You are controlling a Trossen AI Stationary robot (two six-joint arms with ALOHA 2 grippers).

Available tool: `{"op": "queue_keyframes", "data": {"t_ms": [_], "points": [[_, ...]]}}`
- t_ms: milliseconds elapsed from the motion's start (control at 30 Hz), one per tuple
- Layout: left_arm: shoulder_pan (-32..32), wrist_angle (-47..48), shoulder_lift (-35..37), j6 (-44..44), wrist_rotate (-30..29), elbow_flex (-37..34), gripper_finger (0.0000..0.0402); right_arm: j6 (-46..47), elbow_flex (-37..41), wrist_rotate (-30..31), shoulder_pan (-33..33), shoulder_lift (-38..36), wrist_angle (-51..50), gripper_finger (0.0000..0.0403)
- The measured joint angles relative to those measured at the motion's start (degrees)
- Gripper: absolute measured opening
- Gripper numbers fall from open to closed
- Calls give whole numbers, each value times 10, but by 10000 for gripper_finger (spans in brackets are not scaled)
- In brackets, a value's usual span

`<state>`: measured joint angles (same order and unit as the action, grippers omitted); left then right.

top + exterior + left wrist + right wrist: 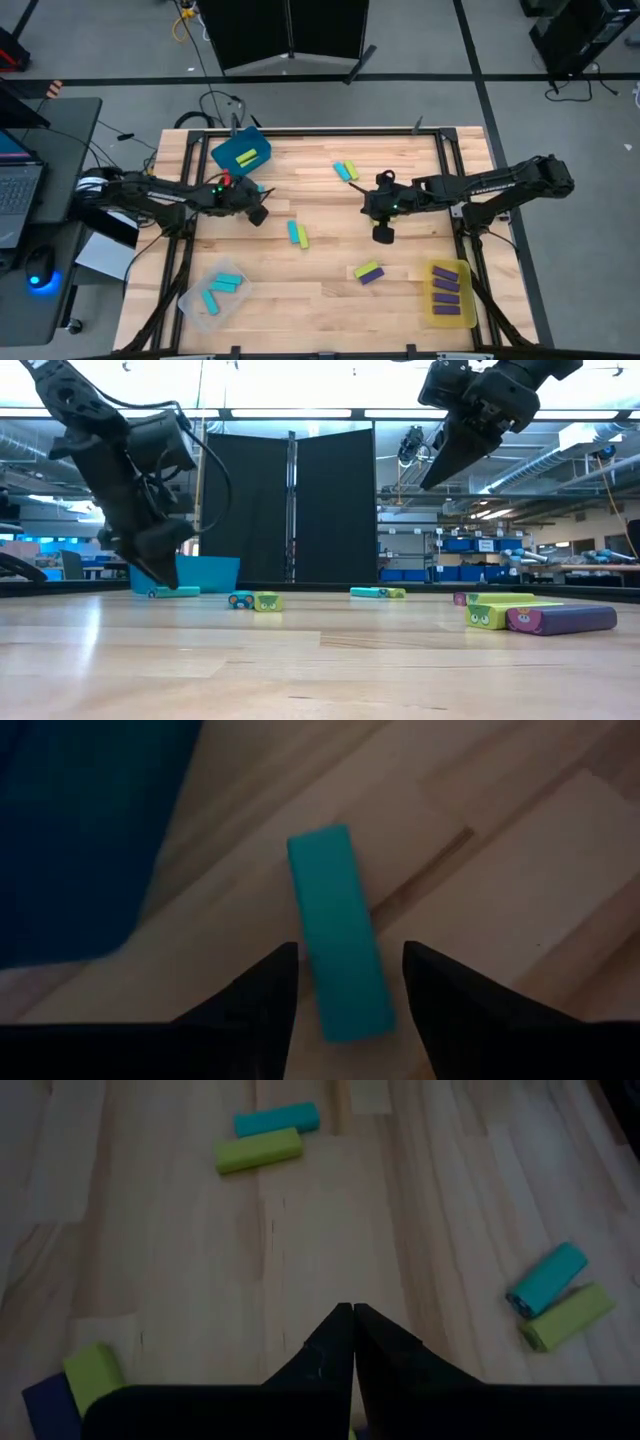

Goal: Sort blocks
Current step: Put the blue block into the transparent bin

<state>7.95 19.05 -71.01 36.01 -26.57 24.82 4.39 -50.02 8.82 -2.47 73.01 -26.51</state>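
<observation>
Beside the blue bin [241, 153], a cyan block [338, 948] lay between the left gripper's [345, 982] parted fingers, crowding that corner; bare counter [330, 215] beyond it, toward the middle, gave passage.

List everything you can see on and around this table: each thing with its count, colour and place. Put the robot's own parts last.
Wooden slatted table: one, pale wood, centre.
Blue plastic bin: one, far left corner; lime green bars inside, count unclear.
Clear plastic bin: one, near left corner; three cyan bars inside.
Yellow plastic bin: one, near right corner; about four purple bars inside.
Loose cyan rectangular blocks: three, one lying under the left hand, two mid-table.
Loose lime green rectangular blocks: four, each beside another block.
Loose purple rectangular blocks: two, each beside a lime one.
Left hand: open, by the blue bin.
Right hand: shut, raised mid-table.
</observation>
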Motion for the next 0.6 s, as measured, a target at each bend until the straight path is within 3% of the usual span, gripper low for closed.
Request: {"op": "queue_keyframes", "data": {"t_ms": [367,600], "points": [[44,-28,-48,-13,39,2,181,-43,0,-30,24,0,21,22],[48,-32,-49,-43,64,2,104,-69,0,-69,42,0,29,22]]}}
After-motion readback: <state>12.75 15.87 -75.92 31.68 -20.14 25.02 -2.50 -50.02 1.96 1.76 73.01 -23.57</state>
